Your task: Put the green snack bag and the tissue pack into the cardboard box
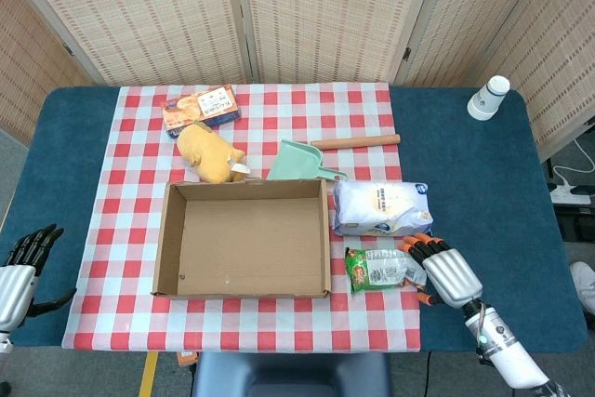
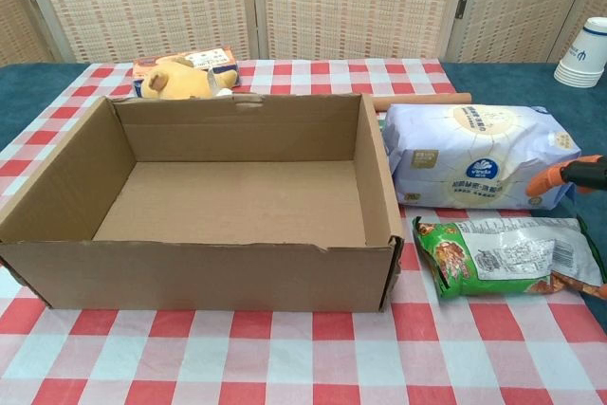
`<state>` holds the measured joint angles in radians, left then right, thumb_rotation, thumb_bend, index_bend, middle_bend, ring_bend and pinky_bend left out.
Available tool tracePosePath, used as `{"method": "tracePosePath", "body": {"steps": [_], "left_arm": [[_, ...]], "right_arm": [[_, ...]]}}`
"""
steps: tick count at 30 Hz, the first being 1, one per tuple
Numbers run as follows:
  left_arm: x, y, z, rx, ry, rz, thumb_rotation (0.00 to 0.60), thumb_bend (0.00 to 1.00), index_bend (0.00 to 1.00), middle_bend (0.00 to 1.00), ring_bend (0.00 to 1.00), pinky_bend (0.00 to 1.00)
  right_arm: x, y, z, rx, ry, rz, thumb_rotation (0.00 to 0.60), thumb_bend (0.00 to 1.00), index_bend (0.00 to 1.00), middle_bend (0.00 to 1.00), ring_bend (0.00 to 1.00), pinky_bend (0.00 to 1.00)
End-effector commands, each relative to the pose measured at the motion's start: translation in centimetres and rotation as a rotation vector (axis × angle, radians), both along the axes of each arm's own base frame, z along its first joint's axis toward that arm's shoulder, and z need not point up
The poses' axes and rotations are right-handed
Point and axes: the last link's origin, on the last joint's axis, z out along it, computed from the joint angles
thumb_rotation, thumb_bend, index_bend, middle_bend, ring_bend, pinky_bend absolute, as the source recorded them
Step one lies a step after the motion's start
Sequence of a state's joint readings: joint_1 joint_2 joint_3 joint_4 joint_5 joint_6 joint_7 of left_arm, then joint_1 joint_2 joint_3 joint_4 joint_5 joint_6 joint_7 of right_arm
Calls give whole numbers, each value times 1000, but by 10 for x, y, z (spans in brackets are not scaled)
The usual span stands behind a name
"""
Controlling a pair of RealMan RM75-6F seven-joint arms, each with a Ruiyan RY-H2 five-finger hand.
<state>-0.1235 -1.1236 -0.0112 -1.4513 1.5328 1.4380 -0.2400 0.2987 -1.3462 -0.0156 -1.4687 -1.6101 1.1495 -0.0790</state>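
The open, empty cardboard box (image 1: 177,239) (image 2: 57,206) stands in the middle of the checked cloth. To its right lies the white tissue pack (image 1: 381,206) (image 2: 474,154). The green snack bag (image 1: 376,269) (image 2: 498,258) lies flat in front of that pack. My right hand (image 1: 444,270) is at the bag's right end, with its orange fingertips (image 2: 555,177) spread above and below the end. It has no clear hold on the bag. My left hand (image 1: 23,267) hangs at the table's left edge, fingers apart, holding nothing.
Behind the box are a yellow plush toy (image 1: 212,153) (image 2: 175,82), a flat snack box (image 1: 200,109), a green dustpan (image 1: 302,161) and a wooden rolling pin (image 1: 355,141). Stacked paper cups (image 1: 488,97) (image 2: 583,52) stand at the far right on the blue table.
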Motion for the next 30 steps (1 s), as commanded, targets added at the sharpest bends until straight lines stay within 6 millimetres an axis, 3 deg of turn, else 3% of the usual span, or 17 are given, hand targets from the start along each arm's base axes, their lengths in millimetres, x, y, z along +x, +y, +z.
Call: {"method": "tracePosePath", "body": {"steps": [1, 30], "left_arm": [[0, 0, 0, -1, -3, 0, 600, 203, 0, 0, 0, 75], [-2, 1, 1, -6, -18, 3, 600, 203, 0, 0, 0, 75]], "right_arm": [[0, -1, -6, 11, 6, -1, 600, 0, 230, 169, 124, 269], [2, -16, -29, 41, -8, -25, 600, 26, 307, 228, 201, 358]]}}
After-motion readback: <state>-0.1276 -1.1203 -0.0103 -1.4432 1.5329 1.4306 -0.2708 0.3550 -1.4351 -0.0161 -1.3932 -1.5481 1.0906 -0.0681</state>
